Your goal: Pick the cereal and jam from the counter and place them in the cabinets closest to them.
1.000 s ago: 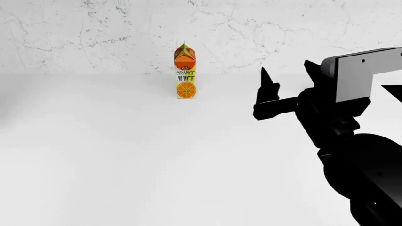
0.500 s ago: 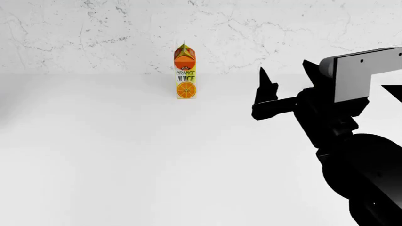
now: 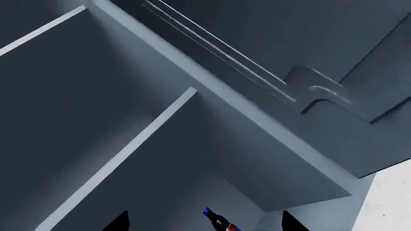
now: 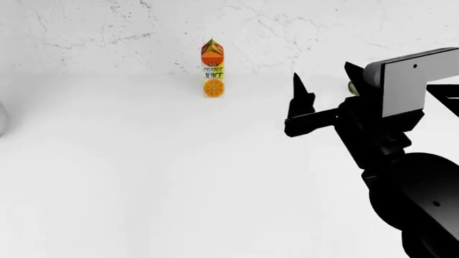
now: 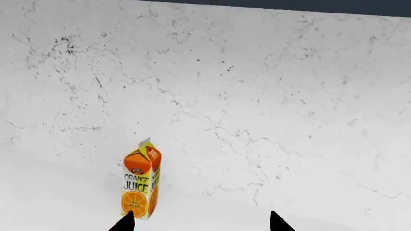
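Left end effector (image 3: 204, 222) open; bottle top between fingertips, long axis indeterminable.

This is a kitchen, rendered in simulation. A broad, plain white tabletop (image 4: 143, 177) runs back to a wall of white marble (image 5: 257, 86) with fine grey veins, the sort of backsplash found behind a kitchen worktop. An orange juice carton (image 4: 212, 68) stands upright at the far edge of the tabletop, against that wall. The left wrist view shows dark grey-blue cabinets (image 3: 96, 120) with pale panel edges, seen at close range, beside a strip of the same marble.
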You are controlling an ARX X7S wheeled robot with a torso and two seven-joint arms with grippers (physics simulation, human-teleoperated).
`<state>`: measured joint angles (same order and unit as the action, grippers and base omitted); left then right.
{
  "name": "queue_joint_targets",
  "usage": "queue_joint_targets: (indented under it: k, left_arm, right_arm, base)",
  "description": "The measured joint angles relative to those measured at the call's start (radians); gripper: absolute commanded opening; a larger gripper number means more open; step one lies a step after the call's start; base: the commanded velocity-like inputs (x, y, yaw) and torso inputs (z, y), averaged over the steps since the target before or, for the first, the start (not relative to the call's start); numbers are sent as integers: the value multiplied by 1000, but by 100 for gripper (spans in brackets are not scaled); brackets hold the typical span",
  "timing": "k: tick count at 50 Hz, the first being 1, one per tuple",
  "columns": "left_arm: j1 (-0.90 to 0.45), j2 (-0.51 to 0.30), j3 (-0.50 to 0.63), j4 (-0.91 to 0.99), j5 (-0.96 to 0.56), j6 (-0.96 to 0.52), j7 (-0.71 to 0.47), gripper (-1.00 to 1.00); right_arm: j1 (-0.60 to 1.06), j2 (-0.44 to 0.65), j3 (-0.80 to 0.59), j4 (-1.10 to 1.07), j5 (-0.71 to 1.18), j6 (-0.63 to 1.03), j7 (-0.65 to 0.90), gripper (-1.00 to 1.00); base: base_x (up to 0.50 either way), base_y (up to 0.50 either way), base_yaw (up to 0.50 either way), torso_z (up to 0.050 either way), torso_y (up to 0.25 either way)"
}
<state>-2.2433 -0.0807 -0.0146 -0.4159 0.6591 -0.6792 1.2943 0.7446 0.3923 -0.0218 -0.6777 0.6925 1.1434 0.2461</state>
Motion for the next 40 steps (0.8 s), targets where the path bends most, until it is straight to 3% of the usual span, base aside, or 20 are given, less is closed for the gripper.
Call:
queue_joint_targets:
  k: [16, 31, 40]
  left_arm:
    - [146, -9, 18, 254, 31, -196, 120, 100]
    - [372, -55, 89, 440, 60, -412, 222, 100]
    - [491, -131, 167, 544, -41, -546, 250, 100]
  right_arm:
    - [24, 13, -31, -26, -7, -16, 2, 100]
    - [37, 34, -56, -51, -33, -54, 3, 100]
    - [37, 45, -62, -65, -38, -68, 4, 100]
  base:
    - [-483, 2, 0, 0, 0]
    - [-9, 0, 0, 0, 0]
    - [0, 0, 0, 0, 0]
